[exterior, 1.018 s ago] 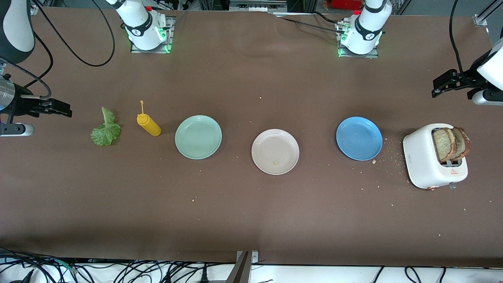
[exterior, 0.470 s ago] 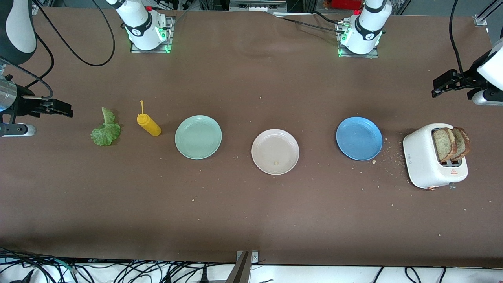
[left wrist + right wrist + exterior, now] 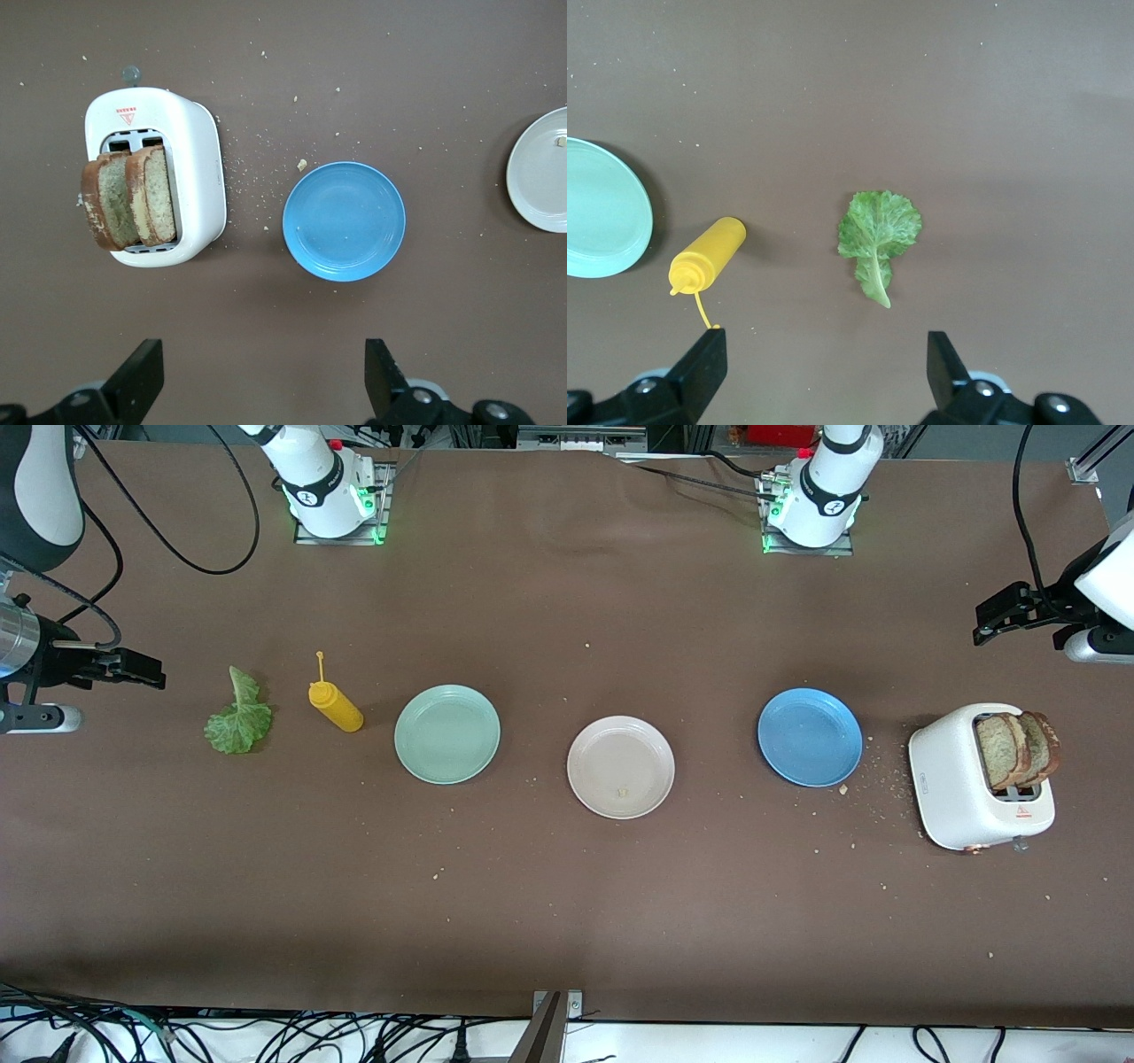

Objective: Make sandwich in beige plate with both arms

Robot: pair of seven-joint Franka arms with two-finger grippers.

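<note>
Nothing picked up yet: our beige plate (image 3: 620, 766) sits bare between the mint-green plate (image 3: 446, 733) and blue plate (image 3: 809, 736).

Over the last second only our right gripper (image 3: 133, 670) crept slightly, high near the lettuce leaf (image 3: 877, 230), jaws wide and empty; our left gripper (image 3: 259, 376), equally open, waits above the toaster (image 3: 195, 177) holding both bread slices (image 3: 128, 197).
</note>
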